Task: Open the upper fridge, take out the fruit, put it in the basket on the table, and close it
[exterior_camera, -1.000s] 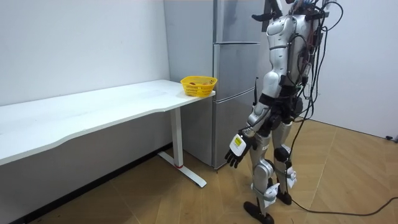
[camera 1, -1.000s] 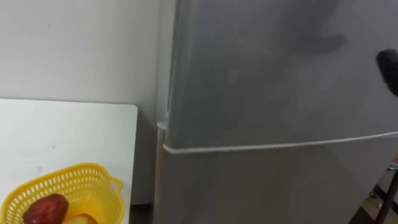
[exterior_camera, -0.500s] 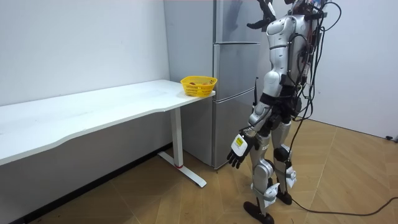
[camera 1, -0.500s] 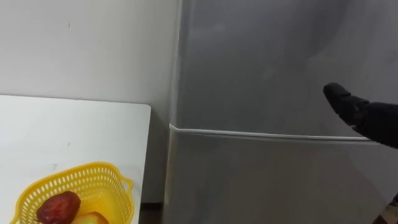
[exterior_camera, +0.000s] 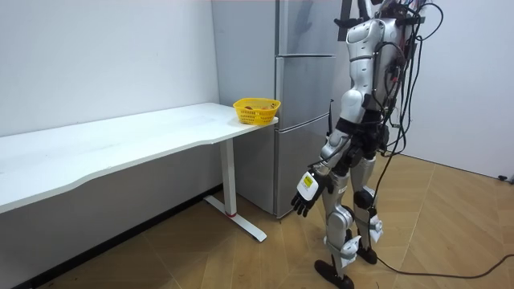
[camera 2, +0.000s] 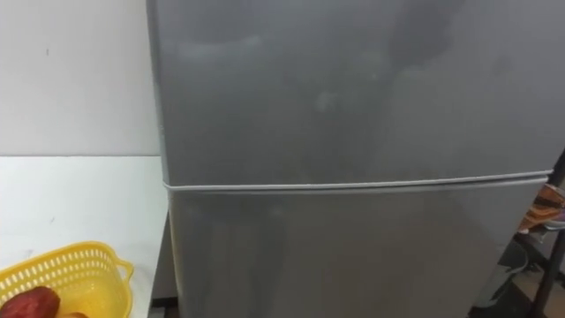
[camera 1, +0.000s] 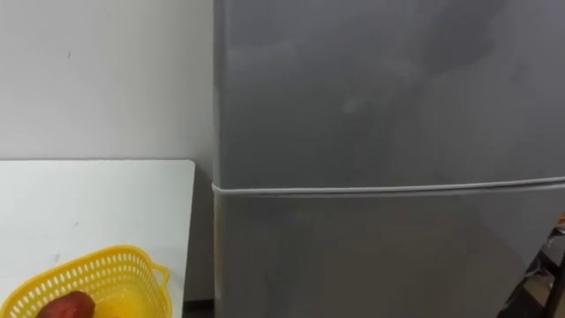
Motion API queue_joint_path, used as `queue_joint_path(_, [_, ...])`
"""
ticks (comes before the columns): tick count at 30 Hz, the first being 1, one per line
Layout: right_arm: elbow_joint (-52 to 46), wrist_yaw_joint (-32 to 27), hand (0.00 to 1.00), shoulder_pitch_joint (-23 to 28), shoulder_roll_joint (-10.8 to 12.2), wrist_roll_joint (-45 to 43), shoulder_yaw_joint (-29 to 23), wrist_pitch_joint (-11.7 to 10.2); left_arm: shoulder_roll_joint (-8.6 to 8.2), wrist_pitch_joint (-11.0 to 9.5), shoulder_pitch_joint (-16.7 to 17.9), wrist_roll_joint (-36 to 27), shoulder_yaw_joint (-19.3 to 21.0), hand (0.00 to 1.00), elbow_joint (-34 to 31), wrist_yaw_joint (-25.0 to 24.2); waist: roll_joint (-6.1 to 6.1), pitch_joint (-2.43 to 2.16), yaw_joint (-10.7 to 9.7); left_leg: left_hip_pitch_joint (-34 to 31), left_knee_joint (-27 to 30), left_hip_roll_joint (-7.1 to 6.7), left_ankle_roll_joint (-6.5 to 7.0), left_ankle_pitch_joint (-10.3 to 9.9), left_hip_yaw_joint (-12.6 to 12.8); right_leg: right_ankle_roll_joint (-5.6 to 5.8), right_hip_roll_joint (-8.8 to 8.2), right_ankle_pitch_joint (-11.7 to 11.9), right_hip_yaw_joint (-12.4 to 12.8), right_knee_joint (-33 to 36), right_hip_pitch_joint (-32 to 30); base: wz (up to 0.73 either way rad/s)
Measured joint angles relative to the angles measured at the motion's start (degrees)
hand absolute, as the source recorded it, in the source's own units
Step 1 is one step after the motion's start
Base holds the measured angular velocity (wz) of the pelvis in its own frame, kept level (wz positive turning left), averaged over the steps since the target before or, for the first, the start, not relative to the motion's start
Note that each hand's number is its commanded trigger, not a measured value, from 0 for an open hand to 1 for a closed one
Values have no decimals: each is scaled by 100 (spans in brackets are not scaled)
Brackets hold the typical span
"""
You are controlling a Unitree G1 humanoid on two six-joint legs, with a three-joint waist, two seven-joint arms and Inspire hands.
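i see the grey fridge (exterior_camera: 301, 96) standing upright against the wall, just beside the counter (camera 1: 88, 194). its upper door (camera 1: 380, 79) is shut, and a pale seam divides it from the shut door below (camera 1: 380, 256).

There is one grey fridge (camera 1: 380, 132), filling the eye view from twelve round to five o'clock. It has three doors, one upper door, one middle door and one lower door (camera 1: 371, 256) (two seams part them). At about eight o'clock stands one white counter (camera 1: 88, 203) with one yellow basket (camera 1: 106, 265) at seven o'clock and one red fruit (camera 1: 64, 306) in it, while in the room view one left hand (exterior_camera: 305, 189) hangs at about five o'clock.
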Motion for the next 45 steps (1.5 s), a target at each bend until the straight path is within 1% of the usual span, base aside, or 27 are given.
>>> queue_joint_path(3, [289,-288,0,285,14,576,-183,47,-10,8,9,-9,2,0,-25,22,5,4,-32,-1,-3,-3,0,0,9,10,-2,-6,6,0,-22,0])
queue_joint_path(5, [693,-398,0,418,134,868,-290,80,-35,37,9,-54,2,0,-26,123,9,0,-122,-2,0,-5,0,-1,-5,10,-1,-6,1,-9,-19,0])
queue_joint_path(7, [860,-441,0,539,269,1225,-426,177,-41,46,8,-102,7,0,-39,144,33,-11,-126,-3,-2,-6,0,-1,-6,10,-1,-6,2,-15,-16,0])
queue_joint_path(8, [980,-514,0,624,341,1391,-500,216,-51,60,8,-114,10,0,-39,158,75,-28,-127,-1,-7,-6,0,-1,7,10,-1,-6,16,-20,5,-3])
queue_joint_path(9, [1105,-543,0,647,374,1403,-526,218,-55,67,7,-112,16,0,-38,179,87,-33,-121,5,-7,-6,0,-1,16,9,-1,-5,21,-21,12,-5])
queue_joint_path(11, [1690,-646,0,784,636,1411,-555,233,-144,134,-13,-62,288,0,-57,274,132,-39,-105,-6,-7,-5,0,-1,32,8,-1,-7,23,-11,-16,0])
queue_joint_path(12, [1802,-661,0,856,715,1433,-547,251,-169,146,-21,-54,348,0,-68,280,149,-38,-96,-4,-8,-5,0,-1,34,8,-1,-8,24,-14,-22,0])
queue_joint_path(14, [2164,-671,0,1141,1025,1637,-408,409,-222,243,-28,-72,363,0,-104,280,241,-38,5,-18,-12,-2,0,-1,106,12,2,-9,88,3,-81,-11])
queue_joint_path(15, [2285,-659,0,1211,1111,1654,-350,441,-224,255,-13,-83,362,0,-114,281,255,-37,9,-25,-12,-3,0,-1,102,12,2,-9,89,3,-62,-5])
queue_joint_path(16, [2593,-614,0,1333,1317,1670,-261,481,-224,282,8,-96,365,0,-126,317,255,-29,14,-33,-14,-7,0,0,94,12,1,-9,76,-5,-18,7])
queue_joint_path(17, [2864,-589,0,1417,1524,1738,-177,552,-245,305,25,-103,367,0,-126,373,305,-36,41,-31,-14,-9,1,-1,95,13,-2,-9,71,-9,-7,7])
queue_joint_path(18, [3044,-570,0,1434,1596,1754,-92,582,-260,320,27,-90,367,0,-135,383,323,-33,41,-29,-14,-10,1,-1,97,14,-4,-10,72,-8,-9,3])
queue_joint_path(19, [3388,-442,0,1451,1732,1753,62,691,-285,363,-3,-53,368,0,-150,383,369,-28,30,-30,-13,-10,2,-1,96,17,-7,-12,71,-7,-27,0])
queue_joint_path(20, [3550,-366,0,1465,1802,1753,139,734,-295,382,12,-53,371,0,-147,382,387,-28,31,-25,-11,-9,2,0,96,17,-7,-12,72,-7,-51,0])
queue_joint_path(22, [4114,-71,0,1481,2021,1752,389,928,-363,408,21,-57,429,0,-150,381,433,-41,57,5,-11,-9,3,0,100,21,-7,-23,93,9,-60,-2])
queue_joint_path(26, [5175,509,0,1479,2043,1565,1061,1002,-419,411,20,-110,460,0,-145,380,418,-29,80,20,-6,-10,2,0,96,24,-10,-28,90,1,-5,0])
queue_joint_path(30, [5655,1140,0,1469,2104,1339,1628,1072,-448,405,-7,-113,347,0,-143,380,442,-13,117,9,6,-8,2,0,97,29,-5,-22,80,-79,10,1])
queue_joint_path(31, [5790,1414,0,1460,2147,1314,1801,1103,-448,402,-34,-115,315,0,-140,377,415,-23,144,-3,8,-7,2,0,93,29,-4,-20,69,-86,12,5])
queue_joint_path(33, [5876,1857,0,1458,2217,1275,1952,1186,-452,402,-61,-112,310,0,-133,361,416,-22,195,-3,1,-7,2,0,93,27,-8,-20,62,-85,8,2])
queue_joint_path(35, [6243,2500,0,1414,2254,1157,2227,1225,-455,402,-54,-111,309,0,-134,345,403,-25,218,11,1,-9,2,0,92,26,-11,-20,53,-95,9,2])
queue_joint_path(36, [6341,2650,0,1395,2266,1179,2277,1237,-460,402,-50,-112,309,0,-133,341,396,-25,227,9,1,-11,2,0,90,26,-15,-20,39,-97,13,8])
queue_joint_path(38, [6724,3147,0,1360,2327,1422,2380,1373,-483,426,-21,-44,316,0,-134,331,392,-18,234,-2,-1,-21,2,-1,61,26,-32,-19,-17,-101,55,15])
queue_joint_path(39, [6825,3239,0,1357,2349,1450,2372,1420,-488,439,-13,-12,321,0,-128,330,388,-14,220,-1,0,-31,2,-1,14,25,-40,-21,-58,-111,81,26])
queue_joint_path(41, [7195,3584,0,1350,2456,1476,2250,1613,-551,568,-8,82,404,0,-91,330,397,-16,191,13,3,-56,4,-3,-77,28,-61,-29,-139,-195,205,24])
queue_joint_path(42, [7266,3662,0,1355,2474,1455,2229,1655,-578,602,-3,106,430,0,-77,329,399,-15,215,15,7,-61,4,-3,-81,32,-68,-32,-157,-196,210,12])
queue_joint_path(44, [7478,3960,0,1373,2486,1236,2346,1862,-693,786,20,341,506,0,-78,303,430,-18,253,11,0,-77,8,-5,-75,50,-87,-51,-173,-190,206,5])
queue_joint_path(45, [7550,4019,0,1367,2486,1147,2415,1896,-708,827,18,340,512,0,-77,282,436,-21,279,15,1,-80,8,-5,-73,52,-90,-52,-172,-190,206,0])
